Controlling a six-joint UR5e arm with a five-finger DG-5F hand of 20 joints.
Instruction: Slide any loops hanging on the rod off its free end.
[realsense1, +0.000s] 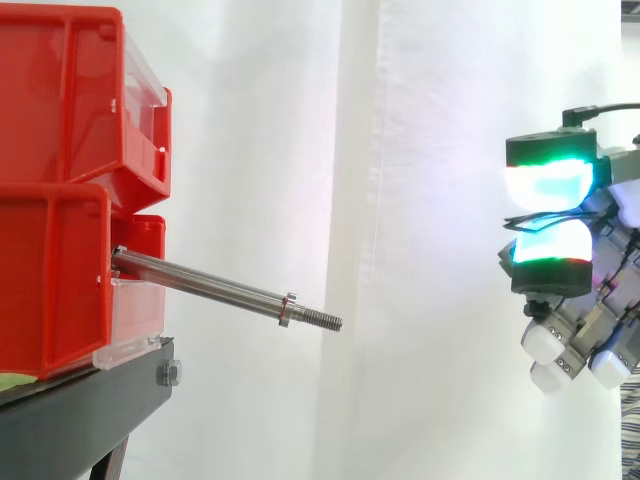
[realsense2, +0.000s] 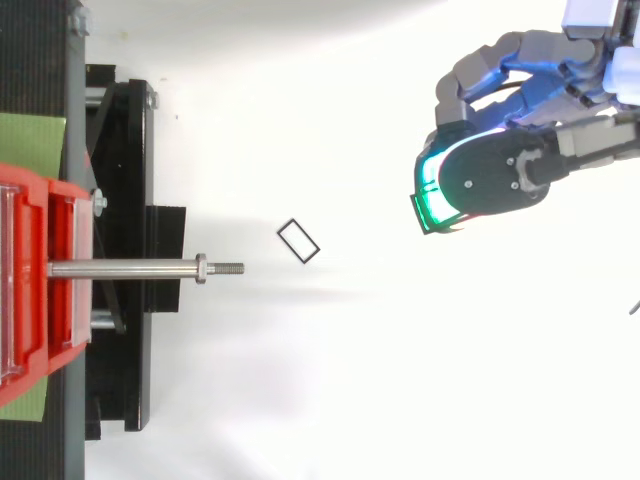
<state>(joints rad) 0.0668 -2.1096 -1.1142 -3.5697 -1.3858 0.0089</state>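
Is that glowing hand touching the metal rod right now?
Apart. In the side view, white curtain separates the hand, pinching a thin black loop, from the threaded free end of the rod; the top view shows the same gap.

- This is a robotics lab test cell, not a home or a shop.
- A plain white curtain (realsense1: 420, 150) closes off the whole background behind the work.
- Two red plastic storage bins (realsense1: 60, 100) are stacked on a black metal stand (realsense1: 80, 420) that has a bolt head showing on its side. A flat green mat (realsense2: 30, 145) lies under the lower bin.
- A bare steel rod with a threaded tip (realsense1: 200, 285) juts from the lower bin's front as a fixture, slanting slightly downward.
- A grey mechanical robot hand (realsense2: 530, 70) with glowing green-and-white pads hangs well apart from the rod. It pinches a thin black loop (realsense1: 530, 222).
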